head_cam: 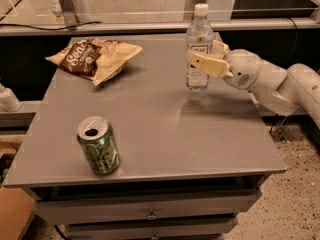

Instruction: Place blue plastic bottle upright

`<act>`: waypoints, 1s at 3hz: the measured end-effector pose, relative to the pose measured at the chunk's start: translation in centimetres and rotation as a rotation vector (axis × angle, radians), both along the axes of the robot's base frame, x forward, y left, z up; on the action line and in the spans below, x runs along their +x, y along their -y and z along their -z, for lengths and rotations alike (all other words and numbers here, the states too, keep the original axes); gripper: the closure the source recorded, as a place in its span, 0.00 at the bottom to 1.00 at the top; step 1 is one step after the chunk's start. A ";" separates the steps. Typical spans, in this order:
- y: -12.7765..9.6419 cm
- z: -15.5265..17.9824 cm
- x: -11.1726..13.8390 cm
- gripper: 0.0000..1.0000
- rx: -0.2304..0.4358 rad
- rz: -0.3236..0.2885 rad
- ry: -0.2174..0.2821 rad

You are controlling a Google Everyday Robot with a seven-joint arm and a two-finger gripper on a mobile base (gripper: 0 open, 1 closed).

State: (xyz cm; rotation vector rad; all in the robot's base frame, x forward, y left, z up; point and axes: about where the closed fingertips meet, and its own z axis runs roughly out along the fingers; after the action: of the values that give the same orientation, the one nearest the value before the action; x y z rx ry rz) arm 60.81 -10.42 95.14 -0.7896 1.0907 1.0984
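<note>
My jaws reach in from the right over the far side of the bench (155, 129), closed on the blue plastic bottle (199, 39), one finger across its front and one behind. The bottle stands upright between them, cap up and base down just above the bench. Far to their left lies a chip bag (95, 56). Well apart, left and nearer the front edge, stands a green can (98, 145).

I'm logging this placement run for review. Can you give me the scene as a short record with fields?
surface: grey table
target: blue plastic bottle, upright, cap on, far right
grasp: gripper shut on the bottle's middle, arm reaching in from the right
near left: green soda can, upright, opened
far left: chip bag, lying flat
</note>
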 end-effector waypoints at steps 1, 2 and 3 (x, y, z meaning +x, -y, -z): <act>0.1 1.7 -0.5 1.00 -0.017 -0.029 0.021; 0.3 2.9 -0.9 1.00 -0.020 -0.051 0.041; 0.7 3.7 -1.2 1.00 -0.019 -0.065 0.062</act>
State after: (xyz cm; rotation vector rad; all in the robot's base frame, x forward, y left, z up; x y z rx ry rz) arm 59.58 -11.11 91.44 -0.8744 1.0311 1.1124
